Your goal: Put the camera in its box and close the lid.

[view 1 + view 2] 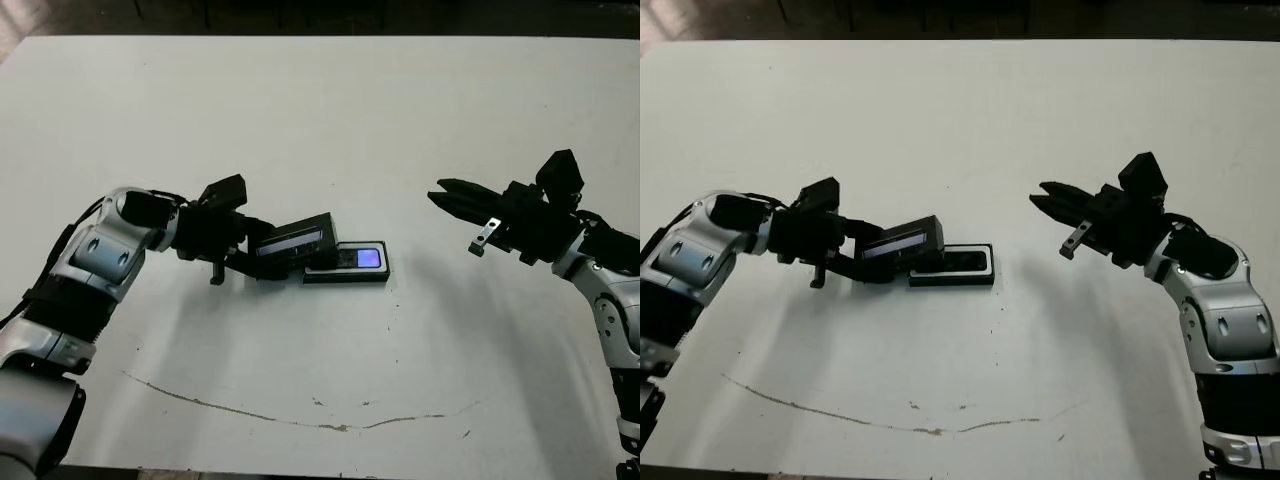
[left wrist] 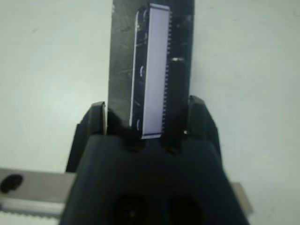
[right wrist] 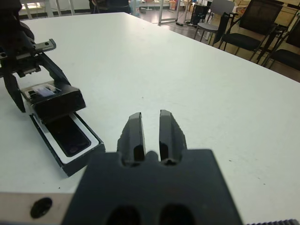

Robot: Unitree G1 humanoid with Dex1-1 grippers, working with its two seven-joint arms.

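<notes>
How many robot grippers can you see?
2. The left gripper holds the lid tilted over the box. The right gripper hangs empty, off to the box's right.

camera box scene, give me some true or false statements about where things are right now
1. The camera lies inside the box. True.
2. The left gripper holds the lid. True.
3. The lid lies flat, fully covering the box. False: it is tilted over the box's one end, and the camera shows uncovered.
4. The right gripper is gripping the box. False: it hangs clear of the box, holding nothing, fingers close together.
5. The box sits on the white table, between the two arms. True.
</notes>
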